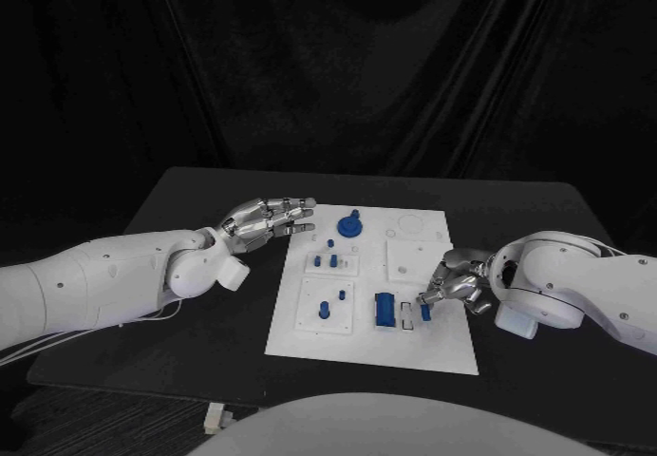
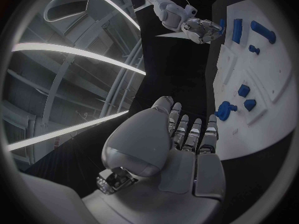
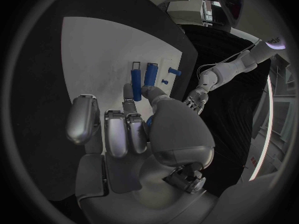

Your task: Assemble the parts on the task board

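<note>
Left robot hand [image 1: 267, 220] held above the bench [image 1: 178, 204] just off the task board's left edge, near its far corner; fingers extended side by side toward the board, nothing held. Same pose confirmed in left wrist view [image 2: 187, 134].

Right robot hand [image 1: 456, 282] lowered over the board's right edge near the front, fingers curled downward, a small blue part [image 1: 426, 311] at its fingertips; firm pinch or mere touch cannot be told. In right wrist view, fingers [image 3: 118, 129] bent over the white surface, a blue speck showing beside the thumb.

Task board [image 1: 424, 347]: one white rectangular plate, lying flat at mid-bench, carrying raised square panels.

Parts counted in head view: one round blue piece with a stem [image 1: 350, 226] at the far end; a cluster of small blue pegs [image 1: 328, 256] on the middle-left panel, exact count unclear; two upright blue pegs [image 1: 323, 308] on the near-left panel; one blue rectangular block [image 1: 386, 311] near the front, beside a pale slot. All parts blue, matt, small against the board.
</note>
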Motion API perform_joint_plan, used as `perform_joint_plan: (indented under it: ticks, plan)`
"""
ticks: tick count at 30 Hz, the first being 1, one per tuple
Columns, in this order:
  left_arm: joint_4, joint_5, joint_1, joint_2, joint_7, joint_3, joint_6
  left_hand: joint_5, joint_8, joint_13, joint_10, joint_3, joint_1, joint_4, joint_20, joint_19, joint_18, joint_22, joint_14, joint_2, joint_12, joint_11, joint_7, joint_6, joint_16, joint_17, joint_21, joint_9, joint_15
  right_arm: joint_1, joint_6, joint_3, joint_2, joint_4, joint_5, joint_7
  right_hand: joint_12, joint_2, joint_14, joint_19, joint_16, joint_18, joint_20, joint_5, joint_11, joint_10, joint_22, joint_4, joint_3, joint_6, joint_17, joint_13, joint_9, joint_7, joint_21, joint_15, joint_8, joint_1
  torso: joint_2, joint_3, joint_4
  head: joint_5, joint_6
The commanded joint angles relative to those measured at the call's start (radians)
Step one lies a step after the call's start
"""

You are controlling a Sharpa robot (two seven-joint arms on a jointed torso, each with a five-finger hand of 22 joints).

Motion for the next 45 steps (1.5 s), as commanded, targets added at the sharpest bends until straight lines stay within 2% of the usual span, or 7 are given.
perform_joint_plan:
  ticks: [1,4,6,14,22,32,45]
  plan:
    - [0.001,0.005,-0.001,0.001,0.011,0.001,0.011,0.005,0.007,0.001,0.008,0.007,0.002,0.0,0.002,0.006,0.01,-0.001,0.006,-0.001,0.003,-0.002,0.005,0.002,0.007,0.001,0.005,-0.001,0.002,-0.007,0.009,0.0,0.009,-0.011,0.068,0.005,0.003,0.002,0.077,0.006,0.006,-0.003,0.001,-0.008,0.006,0.106,0.165,-0.204,0.212,0.0,0.118,0.263,0.002,-0.002,0.005,0.005,0.002,-0.009,0.001,-0.0005,0.0008,-0.004,0.0]
    - [0.001,0.005,-0.001,0.002,0.011,0.001,0.011,0.005,0.007,0.001,0.008,0.007,0.002,0.0,0.002,0.006,0.01,-0.001,0.006,-0.001,0.003,-0.002,0.005,0.002,0.007,0.001,0.005,-0.001,0.002,-0.015,0.01,0.0,0.02,-0.022,0.071,0.005,0.003,0.003,0.077,0.006,0.006,-0.003,0.001,-0.016,0.006,0.106,0.165,-0.202,0.213,-0.001,0.119,0.263,0.004,-0.002,0.005,0.006,0.003,-0.014,0.001,-0.0008,0.0008,-0.005,0.0]
    - [0.001,0.005,-0.001,0.003,0.011,0.001,0.012,0.005,0.006,0.001,0.008,0.007,0.002,0.0,0.002,0.006,0.01,-0.001,0.006,-0.001,0.003,-0.002,0.005,0.002,0.007,0.001,0.005,-0.001,0.002,-0.021,0.012,0.0,0.03,-0.031,0.073,0.006,0.003,0.007,0.077,0.006,0.007,-0.003,0.001,-0.064,0.005,0.106,0.165,-0.201,0.209,-0.004,0.119,0.263,0.01,-0.004,0.009,0.005,0.006,-0.022,0.001,-0.0004,0.0009,-0.005,0.0]
    - [0.001,0.005,-0.002,0.004,0.011,0.001,0.012,0.005,0.006,0.001,0.008,0.008,0.002,0.0,0.002,0.005,0.01,-0.002,0.006,-0.001,0.002,-0.002,0.005,0.001,0.006,0.001,0.004,-0.001,0.002,-0.034,0.036,0.0,0.055,-0.06,0.075,-0.017,0.003,0.016,0.077,0.004,0.007,-0.002,0.001,-0.143,0.003,0.106,0.163,-0.191,0.191,-0.016,0.117,0.263,0.024,-0.007,0.007,0.004,0.012,-0.037,0.0,-0.0005,-0.0002,-0.002,0.0]
    - [0.001,0.005,-0.002,0.003,0.011,0.001,0.013,0.005,0.006,0.001,0.008,0.008,0.002,0.0,0.002,0.005,0.01,-0.002,0.006,-0.001,0.002,-0.002,0.005,0.001,0.006,0.001,0.004,-0.001,0.002,-0.041,0.047,0.0,0.063,-0.073,0.075,-0.034,0.003,0.023,0.076,0.002,0.007,-0.002,0.001,-0.16,0.003,0.106,0.162,-0.18,0.183,-0.023,0.116,0.263,0.027,-0.008,0.004,0.004,0.011,-0.046,0.001,-0.0004,-0.0006,0.0,0.0]
    - [0.001,0.005,-0.002,0.005,0.009,0.001,0.014,0.005,0.006,0.001,0.008,0.008,0.002,0.0,0.002,0.005,0.01,-0.002,0.006,-0.001,0.002,-0.002,0.005,0.001,0.006,0.001,0.004,-0.001,0.002,-0.047,0.043,0.0,0.071,-0.08,0.075,-0.031,0.003,0.029,0.076,0.001,0.005,-0.001,0.001,-0.172,0.002,0.106,0.161,-0.169,0.176,-0.026,0.112,0.263,0.03,-0.01,0.0,0.003,0.012,-0.056,0.0,-0.0005,0.0001,-0.003,0.0]
    - [0.0,0.005,-0.002,0.006,0.007,0.001,0.016,0.005,0.006,0.001,0.008,0.008,0.002,0.0,0.002,0.005,0.01,-0.002,0.006,-0.001,0.002,-0.002,0.005,0.001,0.006,0.001,0.004,-0.001,0.002,-0.049,0.037,0.0,0.077,-0.085,0.075,-0.023,0.003,0.034,0.074,-0.004,0.0,0.001,0.0,-0.19,0.0,0.106,0.158,-0.156,0.169,-0.028,0.104,0.263,0.033,-0.012,-0.01,0.002,0.014,-0.065,0.001,-0.0003,-0.0004,0.0,0.0]
